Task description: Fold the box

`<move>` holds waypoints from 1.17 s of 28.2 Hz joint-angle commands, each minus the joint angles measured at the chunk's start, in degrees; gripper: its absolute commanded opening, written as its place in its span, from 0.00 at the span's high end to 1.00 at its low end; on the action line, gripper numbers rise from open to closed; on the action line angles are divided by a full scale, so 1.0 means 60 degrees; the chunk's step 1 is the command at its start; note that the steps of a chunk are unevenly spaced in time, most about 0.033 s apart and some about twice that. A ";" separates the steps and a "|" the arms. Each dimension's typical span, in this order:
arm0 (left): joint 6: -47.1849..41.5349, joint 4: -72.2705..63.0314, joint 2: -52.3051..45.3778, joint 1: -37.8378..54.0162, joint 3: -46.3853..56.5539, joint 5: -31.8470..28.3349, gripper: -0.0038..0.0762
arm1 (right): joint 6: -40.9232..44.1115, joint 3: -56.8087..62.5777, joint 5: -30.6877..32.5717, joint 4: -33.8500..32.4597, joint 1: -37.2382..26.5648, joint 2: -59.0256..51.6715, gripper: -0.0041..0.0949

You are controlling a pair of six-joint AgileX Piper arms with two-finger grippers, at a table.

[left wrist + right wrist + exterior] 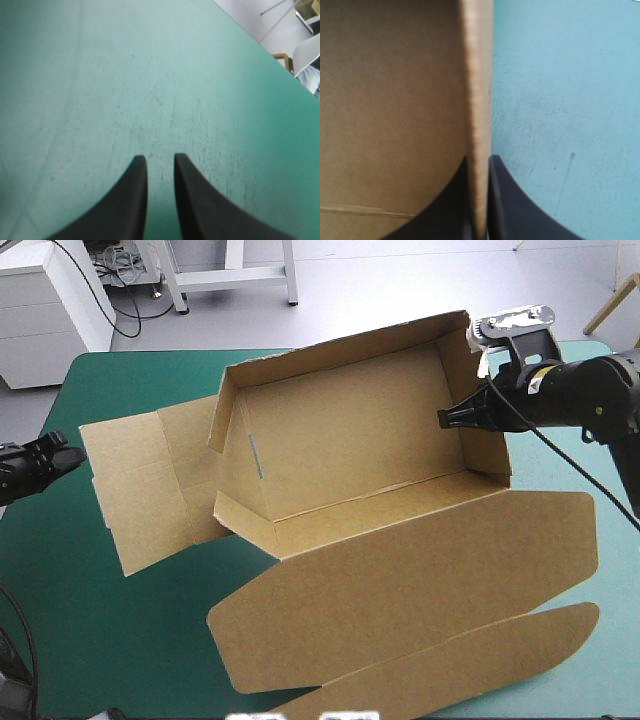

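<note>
Teal-green surface (120, 640): the right tool (479, 159) pinches the raised end wall (479, 75) of the brown box (350, 430), light, stiff board probably best held at its edges. The left tool (160, 161), barely parted and empty, sits well apart.

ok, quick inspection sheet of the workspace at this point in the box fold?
surface: teal-green cover, faint scuffs showing in the wrist views.
job's things: box, brown, an open tray with walls raised; lid flat toward the near edge; flaps flat toward the left edge.
clutter: nothing seen.
grippers: right claw shut on the box's right end wall; left claw over bare cover near the left edge, fingers a narrow gap apart, holding nothing.
cables: black ones along the right arm, at the lower left edge and on the floor behind the table.
surroundings: grey floor, white drawer cabinet and white frame beyond the table.
</note>
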 commanded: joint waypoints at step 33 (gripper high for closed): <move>0.1660 -0.1651 -0.0796 -0.2332 -0.0259 0.2155 0.21 | -0.1162 -0.0300 -0.2730 0.3053 -0.0068 0.1069 0.98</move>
